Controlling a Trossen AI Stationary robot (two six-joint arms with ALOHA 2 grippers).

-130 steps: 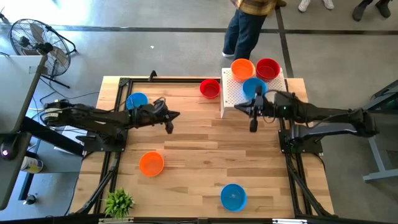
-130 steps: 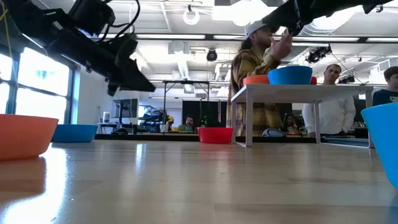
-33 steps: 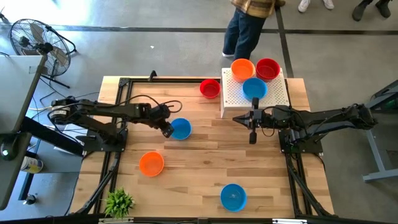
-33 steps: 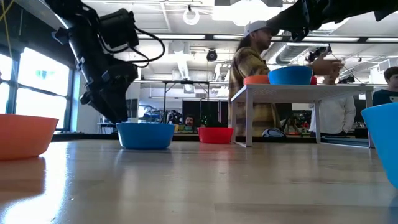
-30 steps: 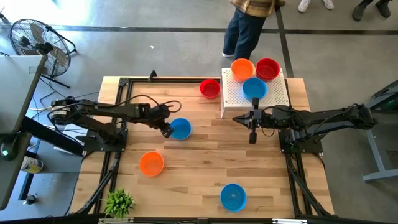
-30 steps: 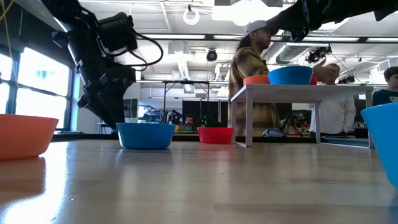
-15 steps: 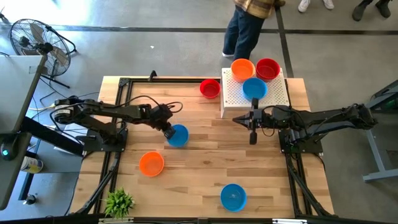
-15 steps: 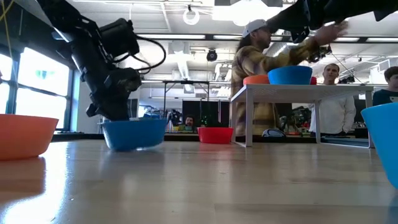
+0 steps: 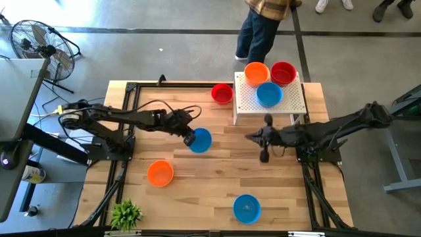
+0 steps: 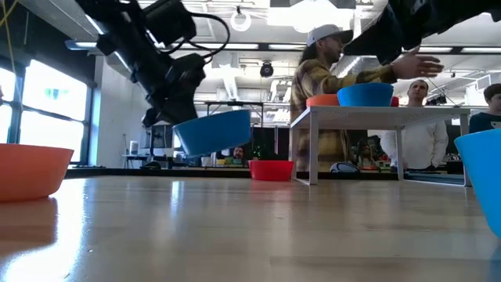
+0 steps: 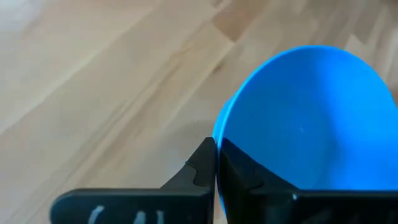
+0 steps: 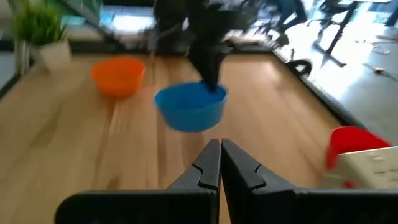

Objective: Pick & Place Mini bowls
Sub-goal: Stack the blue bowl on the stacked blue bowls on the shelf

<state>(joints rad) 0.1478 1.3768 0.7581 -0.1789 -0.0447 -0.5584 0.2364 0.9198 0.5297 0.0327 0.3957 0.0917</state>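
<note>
I see an orange bowl [image 9: 160, 173] resting on the table's left side. My left gripper [image 9: 190, 138] pinches the rim of a blue bowl [image 9: 201, 139], holding it tilted clear above the wood near the middle. A second blue bowl [image 9: 247, 208] sits at the near edge. My right gripper [image 9: 264, 157], fingers pressed together and holding nothing, hangs just beside the white box [image 9: 289, 105], which carries three more bowls.

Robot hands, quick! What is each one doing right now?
Left hand: closed on the rim of a blue bowl, lifted off the table.
Right hand: closed, holding nothing, over the table's middle.
</note>
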